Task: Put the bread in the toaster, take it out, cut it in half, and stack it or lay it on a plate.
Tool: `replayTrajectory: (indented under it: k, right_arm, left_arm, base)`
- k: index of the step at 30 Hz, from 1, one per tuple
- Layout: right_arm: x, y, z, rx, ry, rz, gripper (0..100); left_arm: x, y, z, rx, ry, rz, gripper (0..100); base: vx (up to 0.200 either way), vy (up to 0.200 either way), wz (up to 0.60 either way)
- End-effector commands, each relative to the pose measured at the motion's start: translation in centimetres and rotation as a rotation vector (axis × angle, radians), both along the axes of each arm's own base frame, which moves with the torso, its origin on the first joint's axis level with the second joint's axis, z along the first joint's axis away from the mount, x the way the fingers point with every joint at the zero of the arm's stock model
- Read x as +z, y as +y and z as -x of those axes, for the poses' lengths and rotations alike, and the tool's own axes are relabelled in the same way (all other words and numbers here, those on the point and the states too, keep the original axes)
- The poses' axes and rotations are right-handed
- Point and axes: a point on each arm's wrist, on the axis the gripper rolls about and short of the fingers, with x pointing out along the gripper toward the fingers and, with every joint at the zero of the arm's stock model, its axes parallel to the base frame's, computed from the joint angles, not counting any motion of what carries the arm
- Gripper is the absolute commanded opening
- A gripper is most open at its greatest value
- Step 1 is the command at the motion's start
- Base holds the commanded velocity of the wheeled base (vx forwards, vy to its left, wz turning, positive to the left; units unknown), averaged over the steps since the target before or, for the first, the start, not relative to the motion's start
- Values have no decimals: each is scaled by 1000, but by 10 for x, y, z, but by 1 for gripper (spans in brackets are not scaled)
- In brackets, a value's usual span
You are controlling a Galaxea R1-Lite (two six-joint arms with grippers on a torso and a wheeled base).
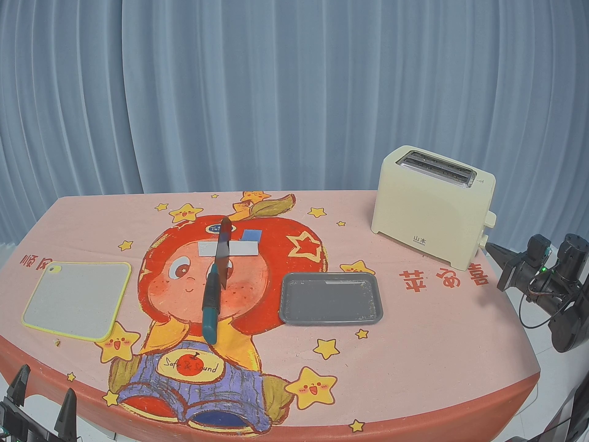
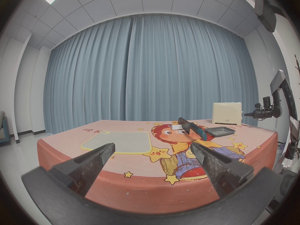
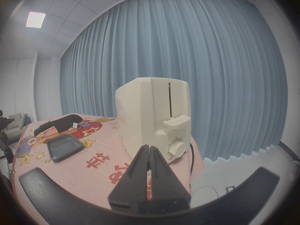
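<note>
Two grippers hang just off the table (image 1: pixel 429 351). The right gripper (image 3: pixel 149 148), fingers pressed together into a pushing point, is levelled at the toaster (image 3: pixel 147 110) just ahead, below its lever (image 3: pixel 176 122). The lever looks lowered, so I judge the bread is inside, though hidden. The left gripper (image 2: pixel 152 147), jaws apart, faces the cutting board (image 2: pixel 120 141), with the propped knife (image 2: pixel 193 128) beyond.

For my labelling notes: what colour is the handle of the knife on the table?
Teal blue handle on the dark-bladed kitchen knife, clearest in the head view.
</note>
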Motion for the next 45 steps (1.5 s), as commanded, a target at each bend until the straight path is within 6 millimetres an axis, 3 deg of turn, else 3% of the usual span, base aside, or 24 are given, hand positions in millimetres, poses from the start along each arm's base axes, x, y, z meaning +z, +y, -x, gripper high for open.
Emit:
replayTrajectory:
  k: [1, 27, 45]
  right_arm:
    - [0, 2, -7, 4, -10, -10, 0]
    - [-10, -15, -25, -49, -4, -21, 0]
    - [-11, -14, -27, -46, -1, -34, 0]
  left_arm:
    - [-5, 0, 0, 0, 2, 0, 100]
    - [-5, 0, 0, 0, 1, 0, 100]
    - [-5, 0, 0, 0, 1, 0, 100]
  base:
    - [0, 0, 0]
    - [0, 0, 0]
    - [0, 0, 0]
